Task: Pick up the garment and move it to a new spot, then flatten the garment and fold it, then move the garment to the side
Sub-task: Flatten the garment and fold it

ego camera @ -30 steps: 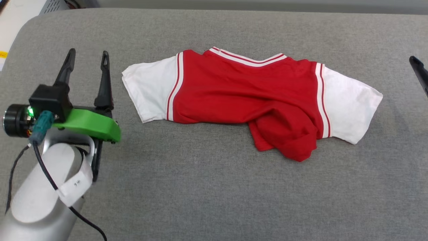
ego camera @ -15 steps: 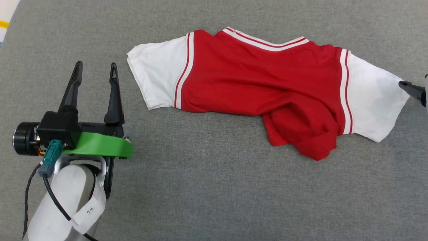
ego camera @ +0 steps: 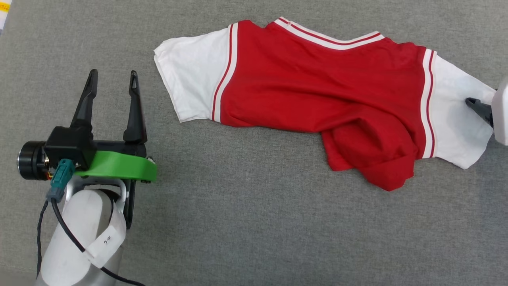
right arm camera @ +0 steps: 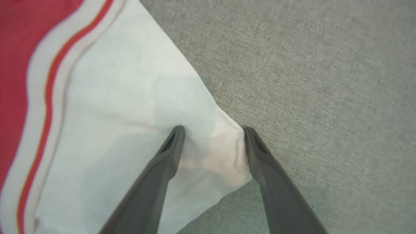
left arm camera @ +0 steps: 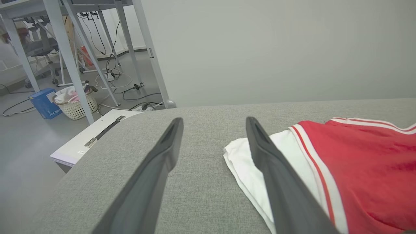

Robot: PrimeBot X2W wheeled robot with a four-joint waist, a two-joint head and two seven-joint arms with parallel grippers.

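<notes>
Hovering at the left of the grey tabletop (ego camera: 238, 230), the left gripper (ego camera: 113, 75) has its jaws wide with nothing between them, pointing away from the robot. The shirt (ego camera: 309, 87) lies off to its right, near but apart.

The shirt stretches across the tabletop with its long axis running left to right. Its white left sleeve (ego camera: 190, 87) is nearest that gripper. Next comes the red body, collar on the far edge, with the lower part crumpled into a lump (ego camera: 373, 159) at the near right.

Past the striped trim is the white right sleeve (ego camera: 456, 119), and there the right gripper (right arm camera: 213, 131) is down on the cloth. Its jaws stand apart, straddling the sleeve's outer corner. One finger rests on the white and the other sits at the edge over the grey, with a small ridge of fabric between them, not yet pinched.

The right arm is far the nearer, and I'd judge the lift starts from that corner. Closing there should catch the sleeve, leaving the shirt to trail from one end.
</notes>
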